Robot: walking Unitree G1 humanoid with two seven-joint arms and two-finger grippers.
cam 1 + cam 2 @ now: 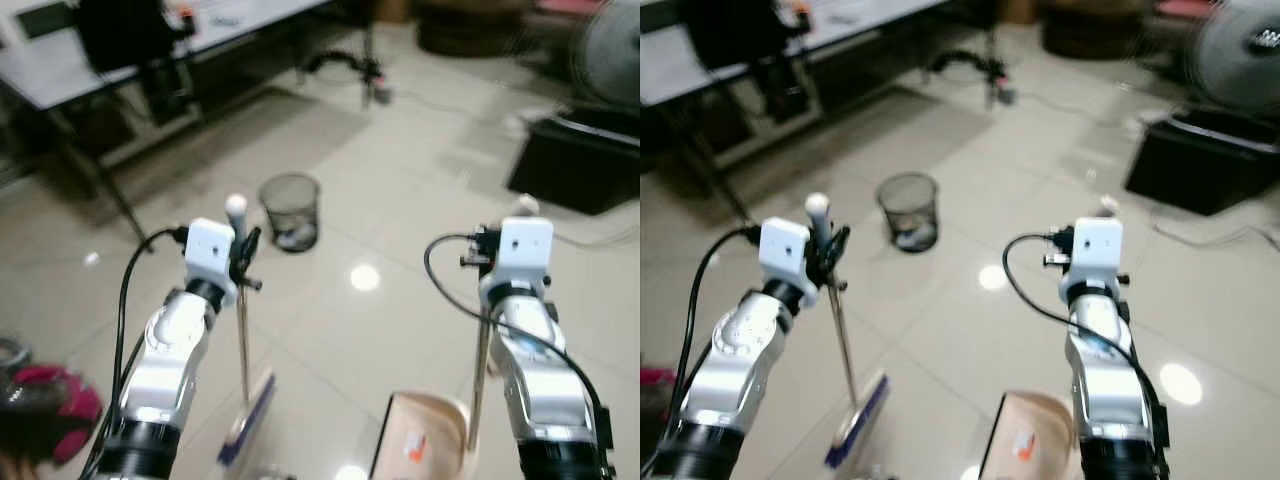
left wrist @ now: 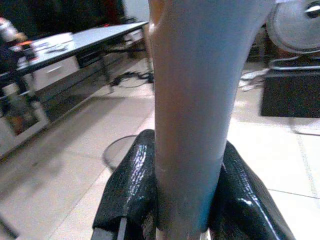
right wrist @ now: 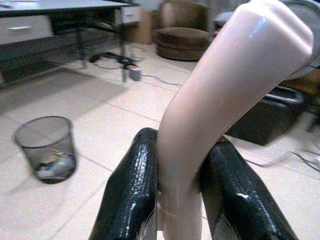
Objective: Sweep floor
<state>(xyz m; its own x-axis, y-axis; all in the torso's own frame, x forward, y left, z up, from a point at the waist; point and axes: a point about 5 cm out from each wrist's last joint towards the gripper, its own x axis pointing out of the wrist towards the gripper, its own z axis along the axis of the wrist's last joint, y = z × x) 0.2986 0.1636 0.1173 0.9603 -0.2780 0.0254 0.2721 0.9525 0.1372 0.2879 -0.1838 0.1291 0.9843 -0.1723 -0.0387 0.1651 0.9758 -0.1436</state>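
You have the left pincer (image 1: 245, 262) clamped on the broom (image 1: 243, 340) and the right pincer (image 3: 175, 195) on the dustpan (image 1: 425, 435) (both upright), ready for sweeping toward the bin (image 1: 291, 210).

Left gripper (image 2: 192, 200) clamped on broom handle (image 2: 200, 90), mesh bin (image 2: 120, 152) behind, table (image 2: 75, 45), fan (image 2: 295, 25)

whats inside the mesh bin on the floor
The mesh bin holds some pale crumpled trash at the bottom, seen through its wire wall. What exactly the pieces are is too blurred to tell, and anything beneath them is covered.
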